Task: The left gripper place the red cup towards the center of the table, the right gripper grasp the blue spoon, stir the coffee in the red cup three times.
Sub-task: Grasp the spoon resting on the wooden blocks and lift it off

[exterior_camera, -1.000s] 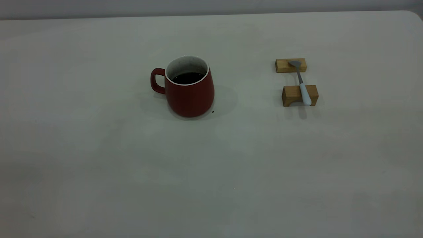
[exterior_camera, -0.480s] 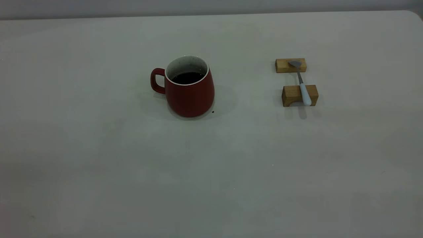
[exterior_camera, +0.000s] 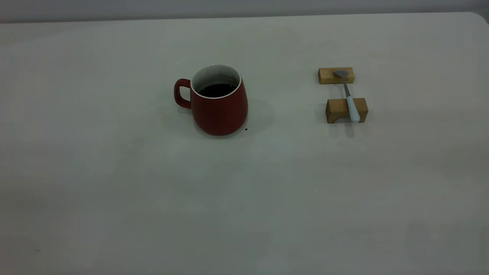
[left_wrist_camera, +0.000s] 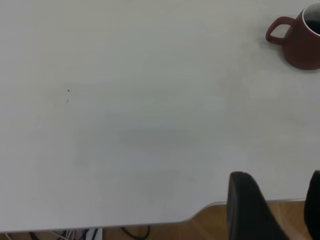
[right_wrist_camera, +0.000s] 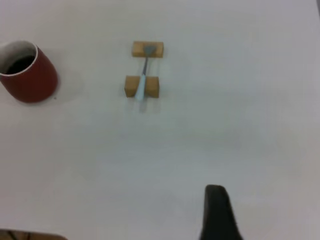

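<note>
Spoon: one, bridging two wooden blocks, right of the cup; long axis ran near to far, bowl on the far block, handle end toward the camera.
Cup: one, upright near mid-table, handle pointing left, coffee inside.
Left gripper: near the table edge, well away from the cup, fingers apart, holding nothing.
Right gripper: well short of the spoon; only one finger showed, but it was open.

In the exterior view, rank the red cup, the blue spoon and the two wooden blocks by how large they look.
1. The red cup, clearly the largest.
2. The blue spoon, longest after the cup, though thin.
3. The near wooden block and far wooden block: alike; the near one looks slightly bigger, perhaps only from nearness.
</note>
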